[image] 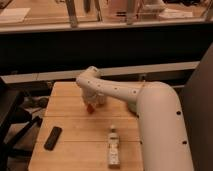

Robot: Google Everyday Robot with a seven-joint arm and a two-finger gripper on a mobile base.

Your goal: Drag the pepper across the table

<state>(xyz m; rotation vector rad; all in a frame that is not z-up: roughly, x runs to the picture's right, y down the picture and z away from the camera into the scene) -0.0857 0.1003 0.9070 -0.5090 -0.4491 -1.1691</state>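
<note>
On the surface (pixel 70 127): one pepper (pixel 90 107), one whitish cup, one bottle (pixel 114 149), one black bar (pixel 53 138). Gripper (pixel 93 102) is lowered at the pepper, apparently touching it from above; cannot tell its finger state. Bottle lies nearer the camera, to the gripper's right side of view. Bar lies nearer and left, well apart.

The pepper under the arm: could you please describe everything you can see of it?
The small red-orange rounded pepper shows only as a bright patch on the light tan wooden plank table, in its far half. The white arm's gripper is right over it, hiding its top. Its surface, stem and exact contact cannot be made out.
</note>
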